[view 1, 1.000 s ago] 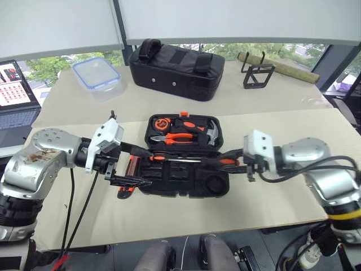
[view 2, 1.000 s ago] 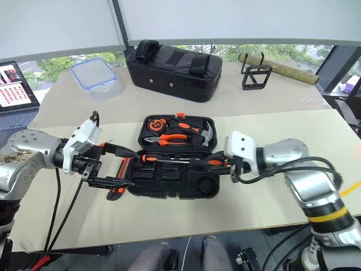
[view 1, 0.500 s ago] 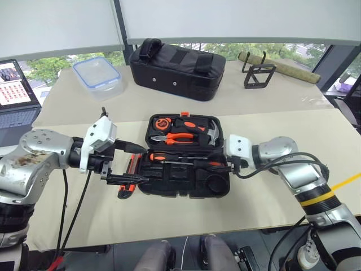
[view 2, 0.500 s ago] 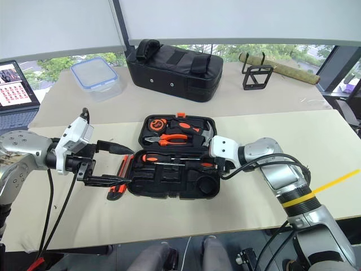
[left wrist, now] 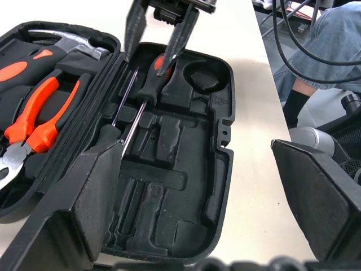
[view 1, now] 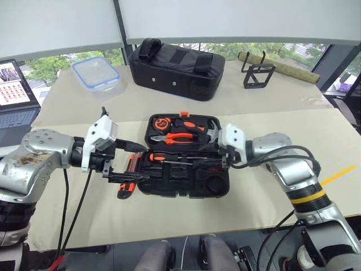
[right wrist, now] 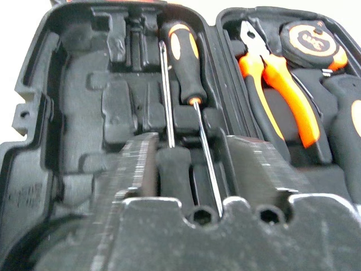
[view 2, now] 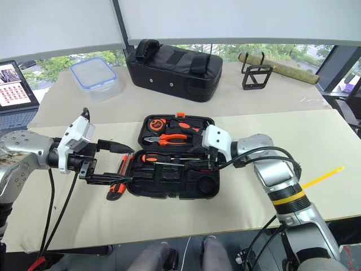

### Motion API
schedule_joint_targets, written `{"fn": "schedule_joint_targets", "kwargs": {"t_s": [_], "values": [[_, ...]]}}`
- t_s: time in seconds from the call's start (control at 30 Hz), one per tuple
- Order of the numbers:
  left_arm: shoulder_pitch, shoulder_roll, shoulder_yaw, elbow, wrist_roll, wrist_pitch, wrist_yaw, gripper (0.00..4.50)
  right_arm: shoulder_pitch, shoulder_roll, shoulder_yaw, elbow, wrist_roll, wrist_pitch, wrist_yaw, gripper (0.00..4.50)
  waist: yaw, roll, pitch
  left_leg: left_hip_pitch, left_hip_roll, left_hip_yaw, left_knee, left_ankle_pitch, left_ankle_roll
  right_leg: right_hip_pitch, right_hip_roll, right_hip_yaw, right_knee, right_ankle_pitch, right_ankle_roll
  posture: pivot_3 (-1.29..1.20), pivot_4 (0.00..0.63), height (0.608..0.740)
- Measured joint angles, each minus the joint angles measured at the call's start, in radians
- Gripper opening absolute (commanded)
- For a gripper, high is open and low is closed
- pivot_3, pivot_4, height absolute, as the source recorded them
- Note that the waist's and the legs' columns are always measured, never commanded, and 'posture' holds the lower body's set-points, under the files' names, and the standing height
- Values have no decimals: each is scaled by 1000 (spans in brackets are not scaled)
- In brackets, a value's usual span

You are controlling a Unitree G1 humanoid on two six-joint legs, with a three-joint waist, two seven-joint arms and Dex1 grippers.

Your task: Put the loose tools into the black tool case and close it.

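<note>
We judge the black tool case [view 1: 186, 169] rigid, light. Right hand [left wrist: 162, 42] closes above a black-and-orange screwdriver [right wrist: 186, 53] handle, a grippy spot; left hand [view 1: 131, 164] spread.

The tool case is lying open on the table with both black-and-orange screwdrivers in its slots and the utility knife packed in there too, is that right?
Not quite. The tool case is open with both screwdrivers in its slots, but the utility knife is not packed. The left eye view shows it lying on the table just outside the case's left edge, under the left gripper.
</note>
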Motion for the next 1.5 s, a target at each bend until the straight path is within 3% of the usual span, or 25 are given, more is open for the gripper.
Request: {"fn": "schedule_joint_targets", "kwargs": {"t_s": [0.1,0.37,0.67,0.8,0.97,1.07,1.1,1.13,1.3,1.5], "values": [[-3,0,-1,5,4,0,0,4500,-6,24,24,27,-13,0,-2,26,-1,0,0,0,0,0,0,0,0,0,0,0,0,0,0,0,150,722],[-4,1,0,8,14,0,3,4500,-59,21,136,97,-154,-100,9,26,-2,0,0,2,0,0,0,0,0,2,0,-1,0,0,0,0,150,722],[101,11,49,-2,26,-3,54,4500,-38,34,74,69,-103,-34,-2,26,-1,-1,0,2,0,0,0,0,0,1,0,0,0,0,0,0,150,722],[198,12,117,17,56,-7,117,4500,-35,32,-69,-21,52,155,-17,1100,-1,0,0,0,0,0,-1,0,0,-1,1,0,0,0,0,0,150,722],[482,9,373,70,113,-34,213,4500,39,-126,-301,-300,373,393,68,2905,-1,1,1,0,2,0,-5,-1,-1,-2,1,-1,-1,0,0,0,150,722],[592,3,454,94,149,-79,223,4500,93,-181,-333,-378,461,451,87,3890,3,1,1,0,2,0,-5,-3,-3,1,0,0,-10,0,0,0,150,722],[598,3,458,96,151,-83,224,4500,96,-184,-334,-382,466,454,89,3890,3,1,1,0,2,0,-5,-4,-4,1,0,0,-10,0,0,0,150,722],[639,1,499,124,171,-108,223,4500,123,-218,-351,-410,506,480,100,4484,7,1,1,1,2,0,-5,-6,-3,2,0,0,-10,0,0,0,150,722],[622,48,519,249,220,-181,187,4500,149,-262,-399,-471,575,502,78,4484,27,0,1,1,1,0,-4,-8,-4,3,-2,-1,-11,0,0,0,150,722],[211,114,272,498,335,-273,186,4500,163,-249,-399,-504,598,502,-11,4484,39,-1,0,0,-1,1,-2,-7,-2,3,-2,-2,-10,2,2,0,150,722]]}}
